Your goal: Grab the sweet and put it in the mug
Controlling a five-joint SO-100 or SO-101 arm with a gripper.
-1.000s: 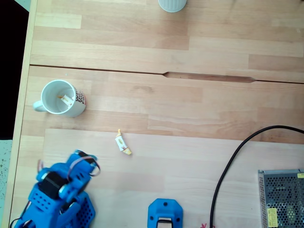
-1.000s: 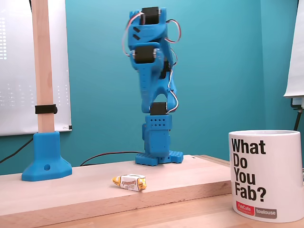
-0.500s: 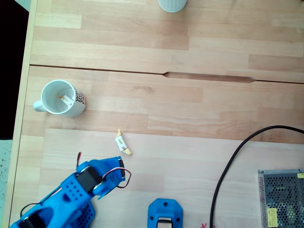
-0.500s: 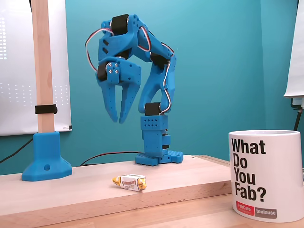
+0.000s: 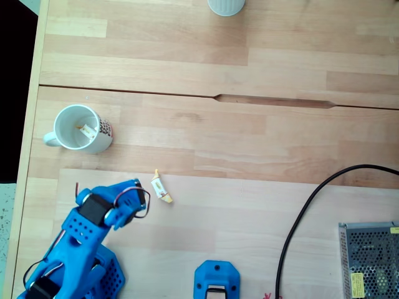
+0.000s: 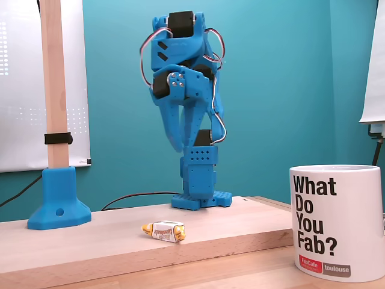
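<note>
The sweet, a small white candy with yellow twisted ends, lies on the wooden table; in the side fixed view the sweet rests on the raised board's front part. The white mug with black lettering stands upper left of it, handle to the left, with another small wrapped piece inside. The mug fills the right foreground of the side view. My blue arm reaches from the lower left, its head just left of the sweet. My gripper hangs high above the board, fingers pointing down, shut and empty.
A plain white cup stands at the top edge. A black cable and a metal mesh box occupy the lower right. A blue stand base holding a wooden post sits at the bottom middle.
The arm unfolded from its base, swung its gripper out, then turned it toward the sweet. The sweet and the mug have not moved.
</note>
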